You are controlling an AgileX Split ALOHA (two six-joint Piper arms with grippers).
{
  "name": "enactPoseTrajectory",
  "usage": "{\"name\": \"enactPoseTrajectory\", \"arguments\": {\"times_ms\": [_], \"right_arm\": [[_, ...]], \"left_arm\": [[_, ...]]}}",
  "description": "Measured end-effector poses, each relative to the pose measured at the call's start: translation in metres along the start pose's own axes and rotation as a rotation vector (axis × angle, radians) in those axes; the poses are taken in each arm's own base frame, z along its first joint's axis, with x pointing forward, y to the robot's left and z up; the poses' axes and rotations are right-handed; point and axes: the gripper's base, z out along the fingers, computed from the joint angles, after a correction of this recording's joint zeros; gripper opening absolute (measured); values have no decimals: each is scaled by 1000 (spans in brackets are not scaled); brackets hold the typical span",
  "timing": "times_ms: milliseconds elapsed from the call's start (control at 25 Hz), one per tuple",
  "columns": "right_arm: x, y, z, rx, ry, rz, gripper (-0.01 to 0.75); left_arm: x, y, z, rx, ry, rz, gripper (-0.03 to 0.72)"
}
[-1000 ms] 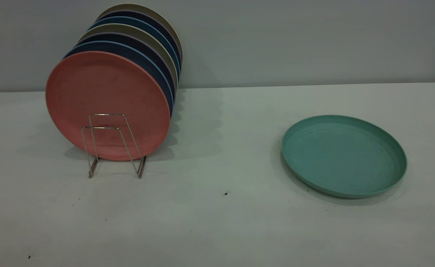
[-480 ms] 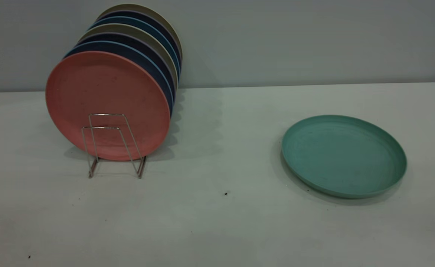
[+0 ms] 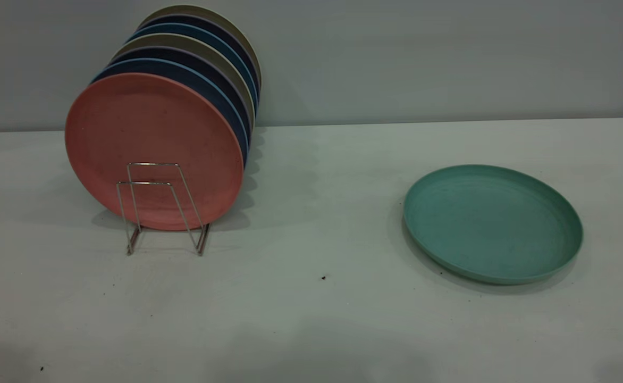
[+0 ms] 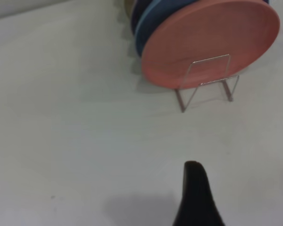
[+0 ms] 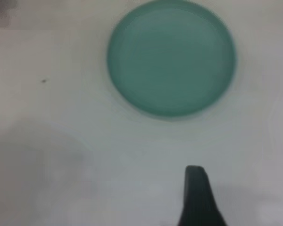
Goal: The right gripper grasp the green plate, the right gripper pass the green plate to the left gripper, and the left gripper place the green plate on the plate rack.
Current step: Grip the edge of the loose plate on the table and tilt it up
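Note:
The green plate [image 3: 492, 223] lies flat on the white table at the right; it also shows in the right wrist view [image 5: 172, 59], some way ahead of my right gripper [image 5: 196, 197], which is apart from it above bare table. The plate rack [image 3: 157, 207] stands at the left with the gap between its two front wire loops empty. It also shows in the left wrist view [image 4: 207, 80], well ahead of my left gripper [image 4: 194, 197]. Neither gripper shows in the exterior view. Only a black tip of each shows in its wrist view.
A salmon-pink plate [image 3: 152, 143] stands upright in the rack, with several blue, dark and olive plates [image 3: 205, 58] behind it. A grey wall runs behind the table [image 3: 311, 319]. Small dark specks [image 3: 323, 277] lie on the table.
The plate and the rack have not moved. Soft shadows have spread over the table's near edge in the exterior view.

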Motion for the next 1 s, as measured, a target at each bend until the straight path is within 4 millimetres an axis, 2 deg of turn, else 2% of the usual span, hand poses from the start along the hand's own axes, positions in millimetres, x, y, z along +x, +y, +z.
{"name": "enactPoseTrajectory", "arguments": {"times_ms": [120,240,480,680,800,1000], "right_arm": [[-10,-4,31,-34,19,19,511],[-13,-10,65,-58,42,74,511],[-9,-17,127,-116,138,129,511],[-8,-27,174,-150,216,196,511],[-10,-42,198,-183,259,249,511],[-5,-86,231,-228,305,373,511]], "left_arm": [[-20,2,31,57,46,7,542],[-36,-9,65,135,75,40,542],[-54,-55,134,277,130,92,542],[-55,-102,187,372,212,124,542],[-54,-126,209,406,246,158,542],[-48,-151,242,442,294,162,542]]}}
